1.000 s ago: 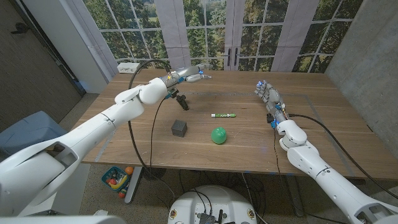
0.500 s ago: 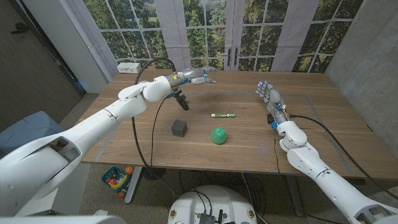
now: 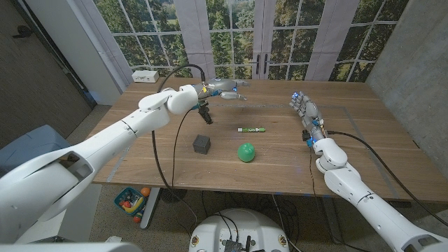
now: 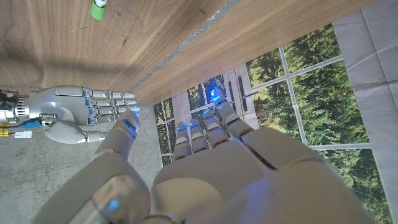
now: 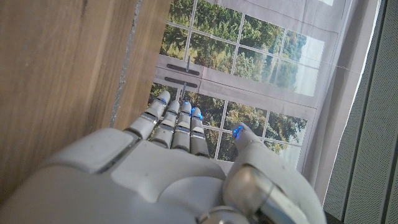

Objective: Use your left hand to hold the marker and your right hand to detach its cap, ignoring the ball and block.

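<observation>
The marker, white with green markings, lies crosswise near the middle of the wooden table; one green end of the marker shows in the left wrist view. My left hand hovers over the far middle of the table, beyond the marker, fingers stretched out and holding nothing; its palm shows in its own wrist view. My right hand stands on the right side, fingers straight and together, empty and well clear of the marker. The same right hand shows in the left wrist view, and its palm in the right wrist view.
A green ball sits just in front of the marker and a dark block to its left. A small black fitting hangs under my left forearm. A white box stands at the far left corner. Windows lie behind the table.
My left hand has moved rightward along the far side of the table, nearer to a spot above the marker. My right hand has shifted slightly right. Marker, ball and block lie still.
</observation>
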